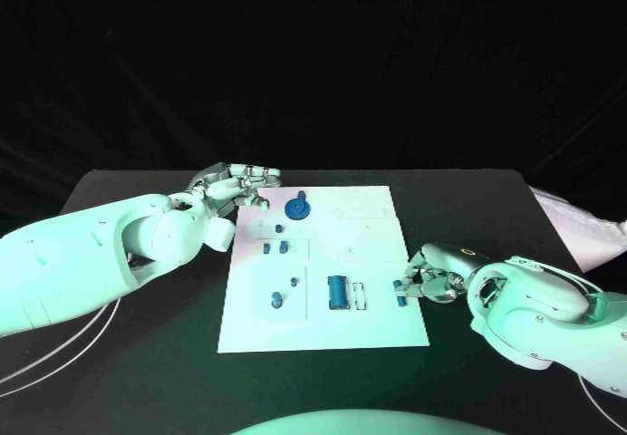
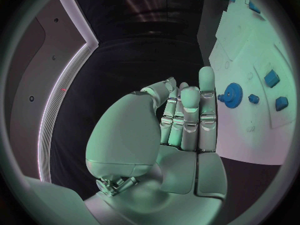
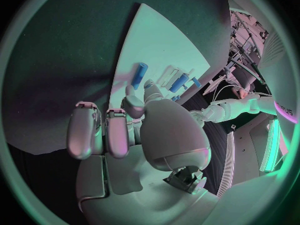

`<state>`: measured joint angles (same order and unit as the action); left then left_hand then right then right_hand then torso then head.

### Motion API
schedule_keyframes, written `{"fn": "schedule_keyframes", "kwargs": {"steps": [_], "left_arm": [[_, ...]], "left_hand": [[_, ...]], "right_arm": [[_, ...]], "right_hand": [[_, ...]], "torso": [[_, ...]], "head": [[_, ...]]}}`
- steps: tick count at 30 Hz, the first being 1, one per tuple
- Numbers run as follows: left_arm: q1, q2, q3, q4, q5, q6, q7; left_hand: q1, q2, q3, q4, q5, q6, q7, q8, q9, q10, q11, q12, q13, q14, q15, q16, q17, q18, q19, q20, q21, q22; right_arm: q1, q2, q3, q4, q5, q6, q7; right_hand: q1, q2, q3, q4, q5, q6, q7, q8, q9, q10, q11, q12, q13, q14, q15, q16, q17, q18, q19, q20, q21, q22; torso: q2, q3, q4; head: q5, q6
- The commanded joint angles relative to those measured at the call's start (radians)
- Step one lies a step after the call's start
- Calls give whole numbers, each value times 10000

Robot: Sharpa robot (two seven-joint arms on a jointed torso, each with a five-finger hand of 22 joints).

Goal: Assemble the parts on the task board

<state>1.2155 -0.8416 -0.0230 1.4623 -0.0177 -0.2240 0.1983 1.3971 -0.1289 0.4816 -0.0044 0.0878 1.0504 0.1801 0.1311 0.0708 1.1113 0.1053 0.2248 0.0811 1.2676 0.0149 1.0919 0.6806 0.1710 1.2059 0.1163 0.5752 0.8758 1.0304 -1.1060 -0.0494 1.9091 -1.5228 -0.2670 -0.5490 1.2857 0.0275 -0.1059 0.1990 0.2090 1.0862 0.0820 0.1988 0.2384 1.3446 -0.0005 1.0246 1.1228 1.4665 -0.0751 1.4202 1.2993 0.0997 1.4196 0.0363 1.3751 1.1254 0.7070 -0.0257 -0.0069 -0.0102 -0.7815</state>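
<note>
Nearest the camera, the right silver hand (image 1: 429, 281) rests at the near right edge of the white task board (image 1: 379, 326), fingers curled in by a small blue peg (image 1: 400, 288); whether it pinches the peg I cannot tell. Seating that peg looks like the step in hand. The left silver hand (image 1: 239, 186) hovers at the far left corner beside the blue gear (image 1: 299, 210), fingers loosely apart, holding nothing.

Overhead head view; two close wrist views

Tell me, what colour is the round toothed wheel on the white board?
Blue. The gear shows best in the left wrist view.
</note>
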Motion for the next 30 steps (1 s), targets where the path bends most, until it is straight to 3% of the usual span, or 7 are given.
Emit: {"fn": "schedule_keyframes", "kwargs": {"steps": [1, 8, 15, 24, 27, 30], "left_arm": [[-4, 9, 5, 11, 12, 148, 80], [-5, -3, 4, 10, 12, 156, 63], [-6, -10, 3, 14, 12, 182, 37], [-6, -33, 3, 25, 12, 185, 20], [-6, -34, 3, 30, 12, 191, 16], [-6, -34, 3, 28, 11, 193, 17]], "left_hand": [[0, 83, -58, 8, 30, -74, -14, 59, -12, -51, -14, 38, -11, -77, 10, -26, -8, 114, 1, -28, -34, -11], [5, 90, -56, 5, 31, -75, -16, 62, -12, -53, -15, 43, -11, -80, 10, -30, -17, 114, 2, -28, -36, -13], [5, 90, -56, 5, 31, -75, -16, 62, -12, -53, -15, 43, -11, -80, 10, -30, -17, 114, 2, -28, -36, -13], [5, 90, -56, 5, 31, -75, -16, 62, -12, -53, -15, 43, -11, -80, 10, -30, -17, 114, 2, -28, -36, -13], [5, 90, -56, 5, 31, -75, -16, 62, -12, -53, -15, 43, -11, -80, 10, -30, -17, 114, 2, -28, -36, -13], [5, 90, -56, 5, 31, -75, -16, 62, -12, -53, -15, 43, -11, -80, 10, -30, -17, 114, 2, -28, -36, -13]], "right_arm": [[-22, 51, -1, -20, -471, 389, -304], [-64, 177, 0, -75, -1059, 624, -355], [-249, 456, 0, -213, -1543, 1046, -376], [-390, 630, -1, -318, -1837, 1366, -411], [-398, 651, -1, -326, -1869, 1366, -418], [-402, 675, 0, -318, -1840, 1275, -403]], "right_hand": [[-9, -112, 16, 43, 68, 57, -14, -47, -11, 25, 8, -51, 11, 580, 50, -14, 26, -172, -21, 4, 1, 30], [259, -179, 145, -64, 48, 106, -33, -69, 5, 26, -12, -62, 29, 587, 35, 2, 61, -180, -6, -8, 20, 78], [477, -248, 244, -181, -93, 138, -39, -94, 19, 10, -20, -108, 20, 586, 27, -3, 61, -184, -3, -15, 27, 100], [994, -128, 641, -459, -97, 189, -73, -142, 34, -21, -57, -188, 5, 585, -3, -12, 63, -188, 0, -34, 33, 127], [1488, 9, 1068, -757, 126, 227, -113, -160, 41, -53, -101, -228, 6, 588, -50, -5, 81, -188, 8, -71, 43, 151], [1671, -40, 1548, -942, 803, 271, -102, -191, 51, -62, -109, -284, -4, 592, -51, 7, 114, -197, 21, -92, 55, 183]], "torso": [[3, 0, 4], [-1, 2, 1], [-2, 2, -2], [-10, -12, -1], [-5, -7, 10], [-11, -7, 12]], "head": [[-1, -14], [17, -28], [20, -41], [7, -64], [19, -75], [13, -72]]}}
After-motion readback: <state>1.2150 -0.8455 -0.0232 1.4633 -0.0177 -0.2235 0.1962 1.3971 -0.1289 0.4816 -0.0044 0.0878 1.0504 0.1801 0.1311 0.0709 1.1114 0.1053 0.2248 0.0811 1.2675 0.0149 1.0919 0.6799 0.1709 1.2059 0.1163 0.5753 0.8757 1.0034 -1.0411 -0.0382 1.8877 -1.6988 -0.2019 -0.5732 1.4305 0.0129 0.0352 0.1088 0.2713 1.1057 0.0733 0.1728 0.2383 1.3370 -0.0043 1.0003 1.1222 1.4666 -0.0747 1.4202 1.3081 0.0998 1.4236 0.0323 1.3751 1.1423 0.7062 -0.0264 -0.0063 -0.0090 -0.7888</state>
